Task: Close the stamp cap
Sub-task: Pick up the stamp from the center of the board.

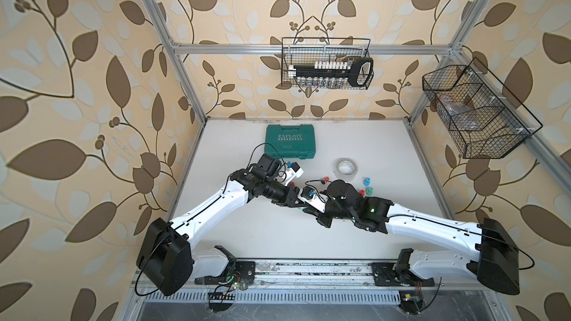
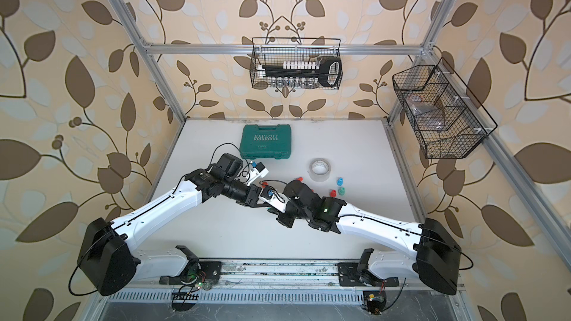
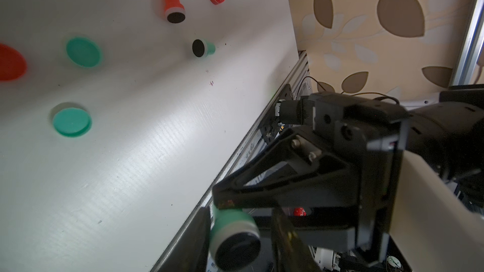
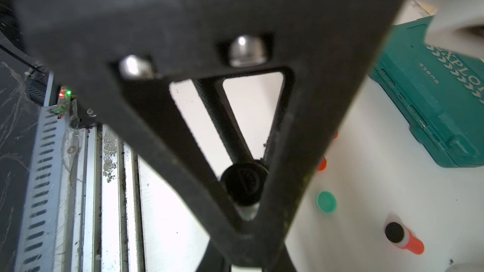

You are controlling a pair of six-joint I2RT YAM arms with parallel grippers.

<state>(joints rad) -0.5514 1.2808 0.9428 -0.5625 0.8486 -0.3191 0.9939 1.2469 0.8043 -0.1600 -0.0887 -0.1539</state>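
The arms meet tip to tip over the middle of the worktop (image 1: pixel 278 236). The right pincer (image 3: pixel 222 203) is clamped on the handle of the green stamp (image 3: pixel 234 234), whose bare black pad faces the left wrist camera. The left pincer (image 3: pixel 239 214) has its fingers apart, flanking the pad end; contact cannot be told. On the worktop beyond lie a green cap (image 3: pixel 72 122), a second green cap (image 3: pixel 83 52), a red cap (image 3: pixel 10 61) and an uncapped red stamp (image 3: pixel 174 3). Farther back are the tape roll (image 1: pixel 347 167) and the tool case (image 1: pixel 290 142).
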